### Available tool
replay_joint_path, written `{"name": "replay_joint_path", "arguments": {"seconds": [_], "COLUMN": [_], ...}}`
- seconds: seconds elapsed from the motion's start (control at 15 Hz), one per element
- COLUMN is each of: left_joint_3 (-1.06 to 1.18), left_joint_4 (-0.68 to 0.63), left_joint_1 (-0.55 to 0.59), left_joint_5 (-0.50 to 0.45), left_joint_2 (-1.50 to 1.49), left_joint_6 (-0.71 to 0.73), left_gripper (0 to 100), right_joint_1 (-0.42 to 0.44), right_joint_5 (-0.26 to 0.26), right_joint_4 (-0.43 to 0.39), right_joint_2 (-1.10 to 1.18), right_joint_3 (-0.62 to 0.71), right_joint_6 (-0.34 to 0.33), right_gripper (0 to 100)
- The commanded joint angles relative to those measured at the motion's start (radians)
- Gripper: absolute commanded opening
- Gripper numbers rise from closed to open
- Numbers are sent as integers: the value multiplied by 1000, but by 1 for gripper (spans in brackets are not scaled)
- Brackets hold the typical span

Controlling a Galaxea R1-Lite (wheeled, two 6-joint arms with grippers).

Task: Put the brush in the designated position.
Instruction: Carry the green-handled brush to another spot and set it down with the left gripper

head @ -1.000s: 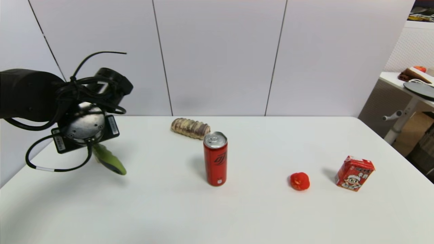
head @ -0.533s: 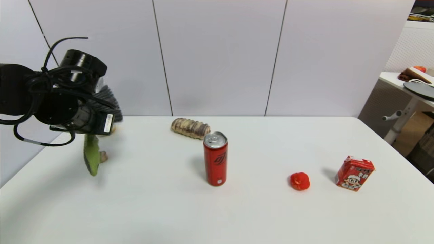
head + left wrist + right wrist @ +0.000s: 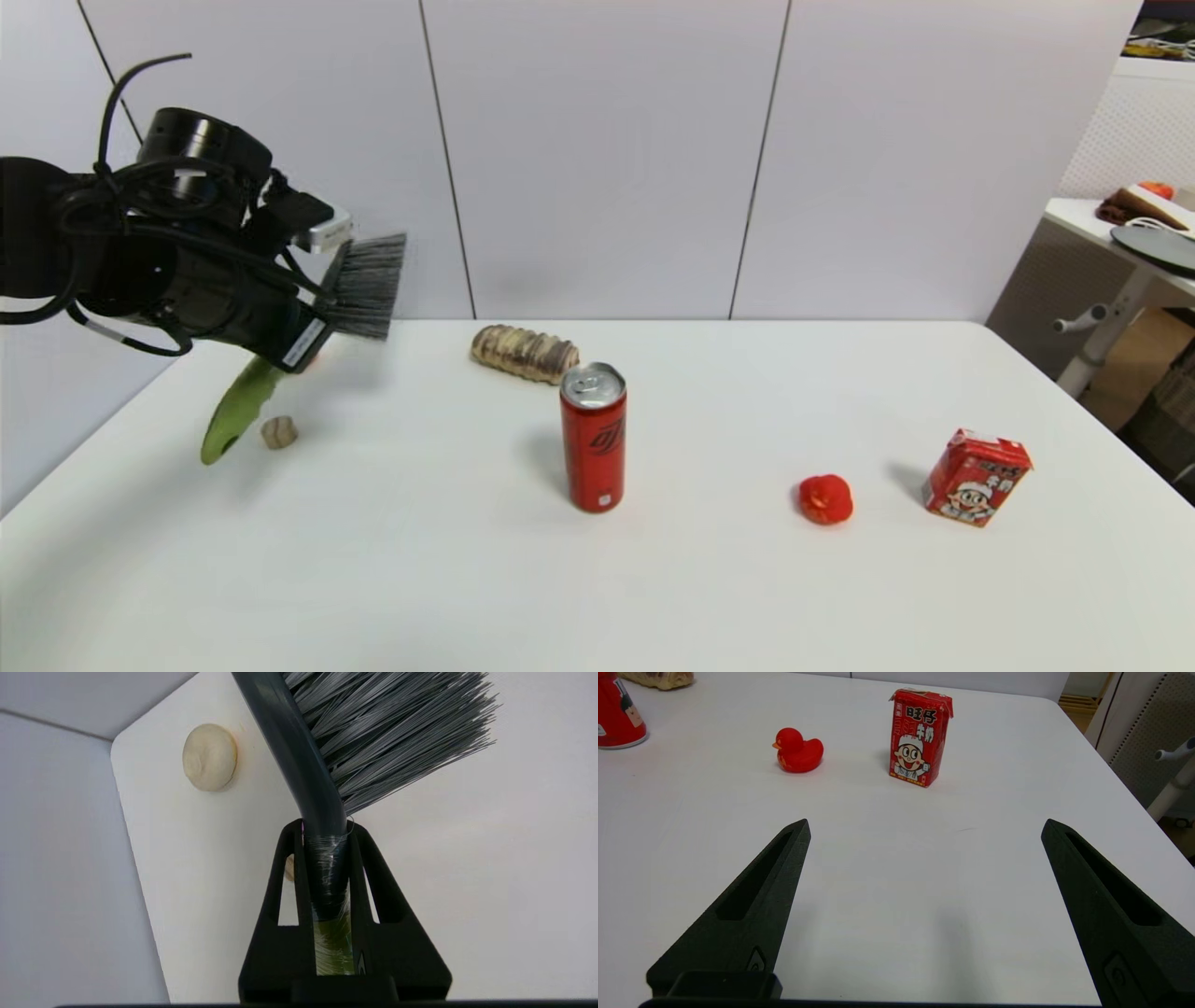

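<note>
1. The left gripper [image 3: 313,322] hangs above the table's [image 3: 653,579] far-left corner, its jaws clenched on the brush [image 3: 364,280] where the grey neck meets the green handle.

2. Across the last second the brush has swung round in the air. Its handle first poked out below the wrist toward the near edge with the bristles hidden; now the handle slants down toward the left edge and the bristles [image 3: 366,285] fan out level, pointing toward the right edge.

3. The wrist has also risen a little and turned, so the camera block sits higher against the back wall.

4. In the left wrist view the fingers [image 3: 285,905] pinch the neck tightly, and the brush [image 3: 299,756] is clear of the table. A small beige disc [image 3: 209,756] lies below it near the far-left corner.

5. Nothing else moved: the can [image 3: 594,437], roll [image 3: 524,353], duck [image 3: 825,498] and carton [image 3: 977,477] sit as before.

6. The right gripper [image 3: 924,858] is parked over the near-right part of the table, jaws spread wide and empty.

7. Judgement: the brush is lifted and being re-aimed, so carry is underway but placement is not done. No marked spot shows, so I cannot tell where it goes.
</note>
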Motion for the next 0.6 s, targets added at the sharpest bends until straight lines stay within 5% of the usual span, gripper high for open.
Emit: {"name": "replay_joint_path", "arguments": {"seconds": [0.07,0.6], "left_joint_3": [-13,-102], "left_joint_4": [6,14], "left_joint_1": [33,59], "left_joint_5": [-157,-382], "left_joint_2": [52,167], "left_joint_6": [190,539], "left_gripper": [0,0], "right_joint_1": [0,0], "right_joint_5": [1,1], "right_joint_4": [0,0], "right_joint_2": [1,1], "right_joint_3": [2,2], "right_joint_6": [-2,0], "right_gripper": [100,100]}}
